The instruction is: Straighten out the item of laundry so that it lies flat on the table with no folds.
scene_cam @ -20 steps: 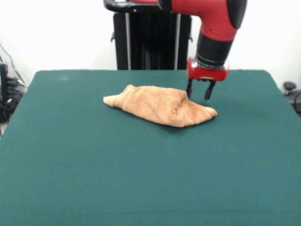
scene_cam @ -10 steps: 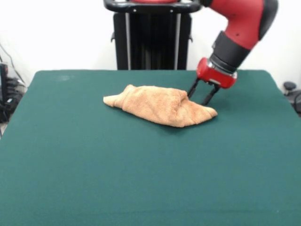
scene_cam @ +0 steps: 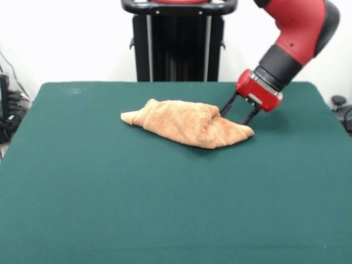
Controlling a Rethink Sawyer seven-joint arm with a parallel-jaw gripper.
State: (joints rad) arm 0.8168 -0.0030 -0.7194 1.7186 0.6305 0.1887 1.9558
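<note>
1. Tilting further than half a second ago, the arm now leans in from the picture's right.
2. Green table (scene_cam: pixel 165 209): wide bare cloth in front and on both sides of the bundle.
3. Towel (scene_cam: pixel 187 123): bunched and folded, far-centre, well clear of every table edge.
4. Gripper (scene_cam: pixel 235 115): fingers spread, tips at the towel's far right edge.

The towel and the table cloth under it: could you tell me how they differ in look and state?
The towel is light orange-tan; the table is dark green. The towel is bunched into a folded heap; the table's cloth lies smooth and flat. The towel is far smaller than the table. Both are plain fabric.
</note>
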